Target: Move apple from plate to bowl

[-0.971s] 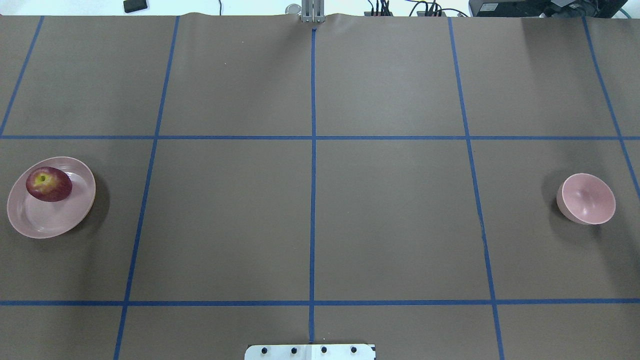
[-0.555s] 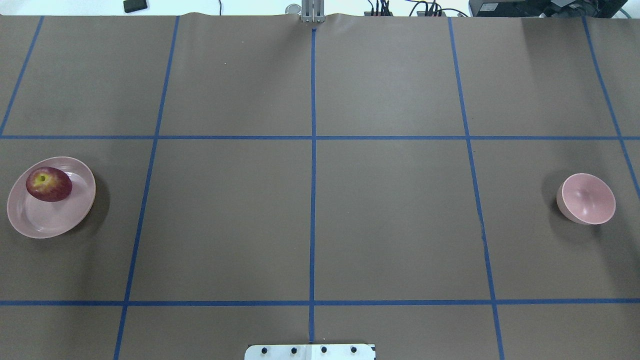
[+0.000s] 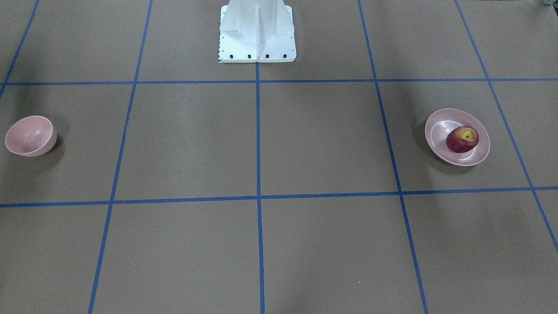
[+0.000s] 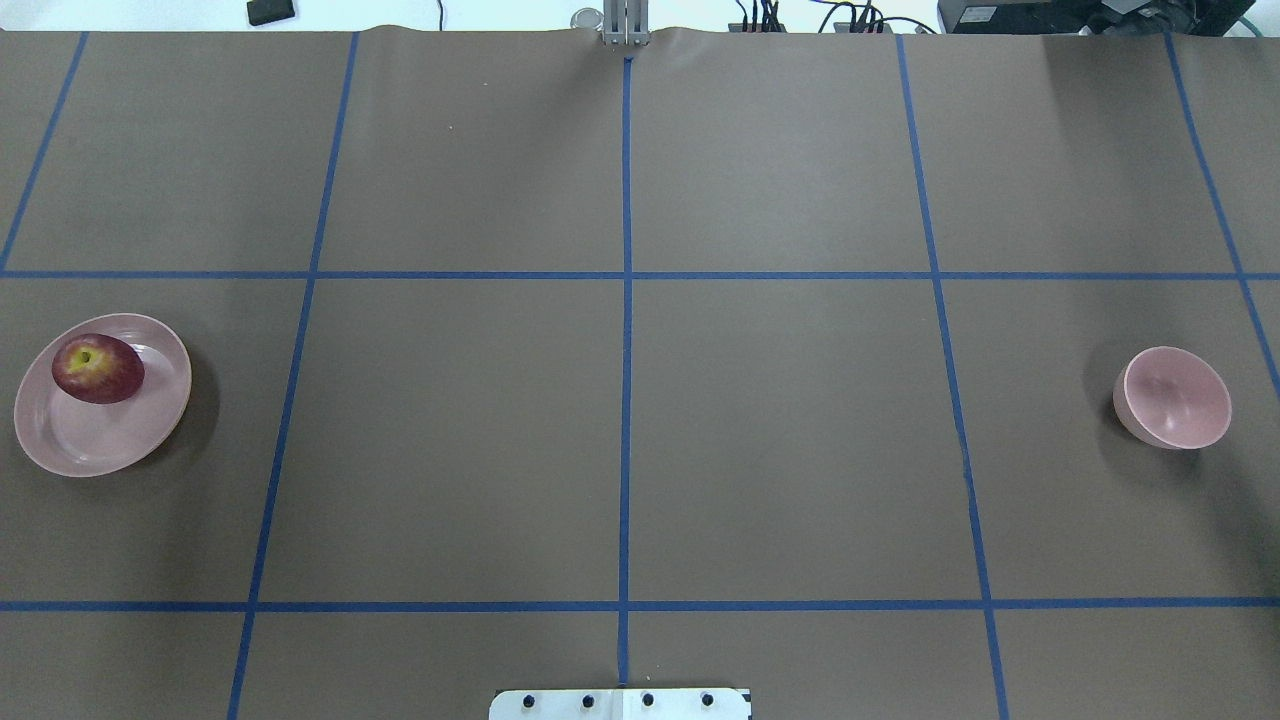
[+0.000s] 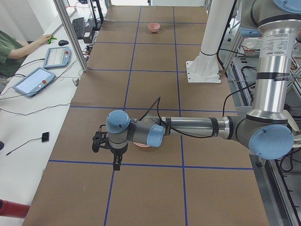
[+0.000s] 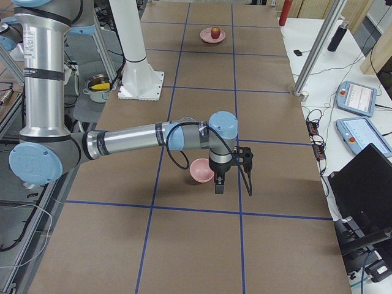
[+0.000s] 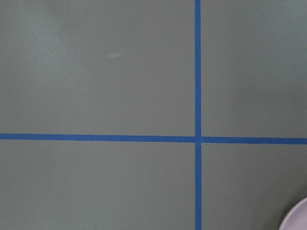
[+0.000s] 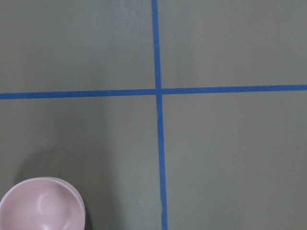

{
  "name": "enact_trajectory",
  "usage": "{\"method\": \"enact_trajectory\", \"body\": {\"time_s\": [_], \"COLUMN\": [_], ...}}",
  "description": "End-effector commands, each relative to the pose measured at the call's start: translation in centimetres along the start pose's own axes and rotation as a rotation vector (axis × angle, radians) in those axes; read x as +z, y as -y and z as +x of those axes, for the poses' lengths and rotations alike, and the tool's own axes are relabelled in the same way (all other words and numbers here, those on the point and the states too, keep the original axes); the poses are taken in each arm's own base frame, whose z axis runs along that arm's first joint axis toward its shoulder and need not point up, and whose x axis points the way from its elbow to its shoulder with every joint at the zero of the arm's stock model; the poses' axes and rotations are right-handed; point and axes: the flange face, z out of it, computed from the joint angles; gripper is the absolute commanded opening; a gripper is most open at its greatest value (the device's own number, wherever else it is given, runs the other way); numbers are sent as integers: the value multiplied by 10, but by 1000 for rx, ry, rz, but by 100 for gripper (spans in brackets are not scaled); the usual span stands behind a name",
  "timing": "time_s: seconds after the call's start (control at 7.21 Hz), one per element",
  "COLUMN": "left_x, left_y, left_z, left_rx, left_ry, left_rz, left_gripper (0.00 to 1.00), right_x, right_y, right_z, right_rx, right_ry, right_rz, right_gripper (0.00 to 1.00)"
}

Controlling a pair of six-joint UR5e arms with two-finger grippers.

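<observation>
Two arms stretched level over the table, the left gripper pointing down beside the plate bearing the apple, the right gripper beside the bowl, whether either was open or closed impossible to tell.

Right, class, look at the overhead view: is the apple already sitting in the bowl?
No, the apple lies on the plate at the view's left, far from the bowl at its right.

Worktop: brown, marked with a blue tape grid.
Plate: far left, pale pink.
Apple: on the plate, toward its far rim, stem dimple up.
Bowl: far right, well apart from the plate.
White mounting plate: near edge, centre.
</observation>
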Motion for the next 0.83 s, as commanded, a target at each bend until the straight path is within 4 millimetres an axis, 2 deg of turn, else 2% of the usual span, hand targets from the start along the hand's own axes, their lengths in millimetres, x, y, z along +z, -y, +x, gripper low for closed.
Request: {"method": "enact_trajectory", "body": {"time_s": [0.0, 0.14, 0.28, 0.42, 0.69], "left_x": [14, 33, 44, 46, 43], "left_y": [3, 3, 10, 17, 22], "left_z": [20, 44, 71, 84, 88], "left_rx": [39, 82, 131, 152, 157], "left_ry": [-18, -25, -36, -41, -42], "left_rz": [-20, -57, -74, -75, -68], "left_gripper": [99, 99, 99, 99, 99], "right_x": [-1, 9, 21, 37, 92], "right_y": [19, 16, 18, 16, 14], "right_z": [-48, -48, -67, -84, -74], "right_rx": [-80, -63, -99, -154, -214], "right_ry": [94, 148, 176, 193, 232], "right_rz": [5, -26, -54, -64, -85], "right_gripper": [100, 100, 100, 100, 100]}}
